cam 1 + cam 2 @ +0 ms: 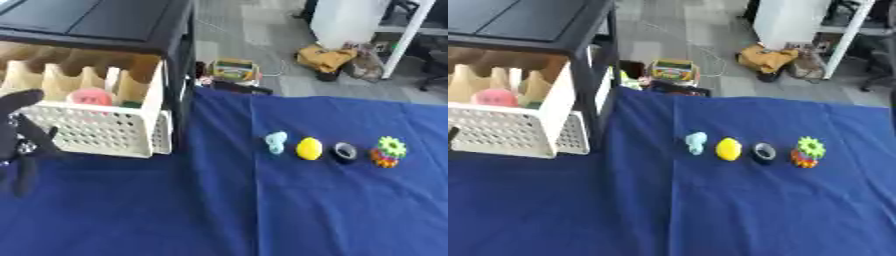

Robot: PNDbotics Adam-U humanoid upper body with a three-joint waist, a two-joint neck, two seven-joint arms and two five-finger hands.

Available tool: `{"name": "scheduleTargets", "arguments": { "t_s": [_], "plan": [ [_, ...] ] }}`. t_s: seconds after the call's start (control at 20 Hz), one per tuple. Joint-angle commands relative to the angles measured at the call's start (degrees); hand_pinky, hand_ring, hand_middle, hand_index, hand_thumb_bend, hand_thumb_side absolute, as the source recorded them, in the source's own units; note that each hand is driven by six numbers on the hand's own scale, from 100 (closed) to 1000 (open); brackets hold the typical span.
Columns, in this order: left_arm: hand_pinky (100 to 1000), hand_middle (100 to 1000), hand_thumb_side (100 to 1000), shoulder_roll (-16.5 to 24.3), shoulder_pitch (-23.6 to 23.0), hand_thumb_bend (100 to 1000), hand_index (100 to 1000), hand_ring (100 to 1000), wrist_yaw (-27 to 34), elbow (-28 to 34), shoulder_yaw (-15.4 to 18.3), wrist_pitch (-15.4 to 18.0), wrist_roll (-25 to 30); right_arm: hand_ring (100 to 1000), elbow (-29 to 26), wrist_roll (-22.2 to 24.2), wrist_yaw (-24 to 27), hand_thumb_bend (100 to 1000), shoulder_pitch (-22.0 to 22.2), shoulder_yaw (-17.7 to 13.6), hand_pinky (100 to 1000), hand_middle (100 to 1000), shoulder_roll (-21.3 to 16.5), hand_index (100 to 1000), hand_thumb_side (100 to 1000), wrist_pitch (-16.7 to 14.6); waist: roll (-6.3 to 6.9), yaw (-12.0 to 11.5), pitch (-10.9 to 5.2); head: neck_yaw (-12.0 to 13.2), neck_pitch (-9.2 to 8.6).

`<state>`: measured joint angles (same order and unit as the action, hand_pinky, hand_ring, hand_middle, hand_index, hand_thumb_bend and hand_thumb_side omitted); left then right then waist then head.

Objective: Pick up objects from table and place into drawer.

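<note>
Our left hand [19, 140] hangs at the left edge of the view, just in front of the white perforated drawer [96, 132], its fingers spread loosely and holding nothing. Our right hand shows only in part, at the right edge of the right eye's view. The drawer stands pulled out from under the black cabinet [96, 22], which leaves its top open for dropping things in. A pink round object [90, 97] already lies inside, with something green just beside it that we cannot identify.

The remaining pieces sit in a row on the blue tablecloth [710, 210], well apart from the drawer. They are a pale blue piece [696, 143], a yellow lemon-shaped object [729, 149], a dark ring that may be a roll of tape [764, 153], and a stack of toy gears [808, 151], green on top. We judge the even spacing lets each be picked up singly.

We can read no brand or writing on anything.
</note>
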<state>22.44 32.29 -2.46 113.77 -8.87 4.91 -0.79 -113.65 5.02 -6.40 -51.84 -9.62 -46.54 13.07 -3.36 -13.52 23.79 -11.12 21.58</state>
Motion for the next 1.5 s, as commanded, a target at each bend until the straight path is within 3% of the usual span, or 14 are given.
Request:
{"name": "scheduleTargets", "arguments": {
  "t_s": [0.05,0.3,0.5,0.7,0.85,0.9,1.05,1.25,1.5],
  "plan": [
    [513,423,711,4.3,1.2,100,839,151,-2.5,0.8,1.3,2.3,-1.8,590,-0.9,-2.6,2.1,100,1.4,-2.7,531,490,-2.8,733,597,-1.7,0.38,0.2,-1.15,0.4,0.2],
    [479,402,644,10.3,1.8,100,813,135,-6.7,0.8,1.4,5.4,-4.7,601,-0.9,-6.9,3.9,100,6.2,-5.2,539,506,-3.8,738,624,-4.4,0.93,0.5,-1.26,0.9,0.55],
    [461,388,658,15.6,1.0,100,794,131,-10.0,0.8,1.7,6.3,-7.4,627,-0.9,-10.2,2.7,100,10.3,-6.6,564,540,-4.1,772,712,-5.7,1.21,0.9,-1.36,1.5,0.8],
    [476,404,733,21.1,-0.9,100,770,155,-13.5,0.8,1.7,6.7,-9.3,636,-0.9,-13.7,0.2,100,15.0,-7.0,571,554,-3.4,787,782,-6.4,1.54,1.1,-1.29,1.8,0.59],
    [477,393,806,25.3,-2.7,100,725,162,-16.1,0.8,1.3,6.6,-7.4,630,-0.9,-16.3,-0.8,100,18.1,-7.0,567,543,-2.5,777,788,-6.2,1.74,1.2,-1.23,1.8,0.35],
    [489,395,897,26.8,-3.4,100,714,170,-17.0,0.8,0.9,6.3,-6.6,627,-0.9,-17.2,-1.0,100,18.8,-6.9,565,540,-2.3,774,788,-6.1,1.83,1.2,-1.21,1.8,0.27],
    [512,424,992,31.0,-5.3,100,713,220,-19.6,0.8,-1.0,5.2,-4.0,623,-0.9,-19.8,-1.1,100,20.3,-6.4,561,532,-1.6,766,788,-6.3,1.92,1.5,-1.16,2.1,0.04],
    [527,448,1000,35.1,-7.7,100,717,285,-22.9,0.8,-3.9,3.4,-0.7,620,-0.9,-23.1,-0.6,100,21.8,-5.7,558,529,-0.6,763,797,-6.6,1.98,1.9,-1.06,2.6,-0.14],
    [531,458,1000,36.9,-9.2,100,730,336,-26.0,0.8,-6.1,1.8,3.7,615,-0.9,-27.5,0.0,100,23.0,-4.4,553,523,0.3,751,798,-7.0,2.05,2.1,-0.84,3.0,-0.55]
  ]
}}
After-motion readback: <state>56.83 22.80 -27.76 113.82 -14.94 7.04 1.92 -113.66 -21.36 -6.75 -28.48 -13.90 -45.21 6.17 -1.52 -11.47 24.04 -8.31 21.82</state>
